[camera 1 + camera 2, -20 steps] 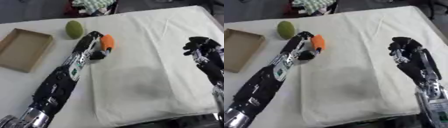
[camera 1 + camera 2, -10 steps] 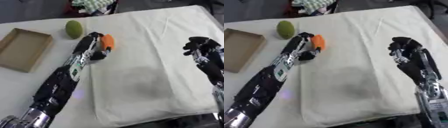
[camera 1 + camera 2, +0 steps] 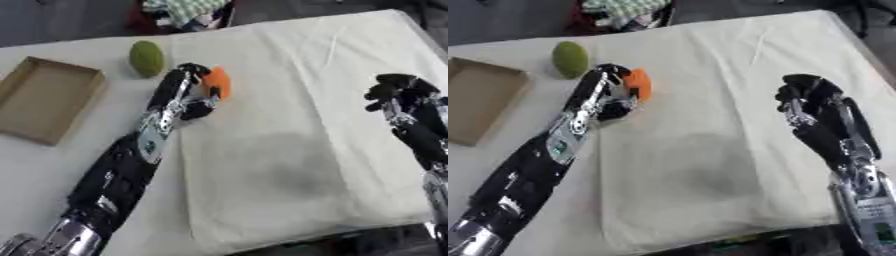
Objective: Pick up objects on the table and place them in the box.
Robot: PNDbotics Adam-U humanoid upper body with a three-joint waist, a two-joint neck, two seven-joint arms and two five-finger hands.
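The robot's left hand [image 3: 188,92] lies on the surface [image 3: 306,100], which is covered by a cream cloth, and its black fingers [image 3: 203,107] are curled round a small round orange thing [image 3: 217,82], holding it against the cloth. A green oval fruit [image 3: 146,58] sits just beside that hand on the far side, and the flat brown cardboard box [image 3: 44,97] is open at the left edge, well apart from the orange thing. The right hand [image 3: 807,100] is up at the right side with its fingers bent in and nothing in them.
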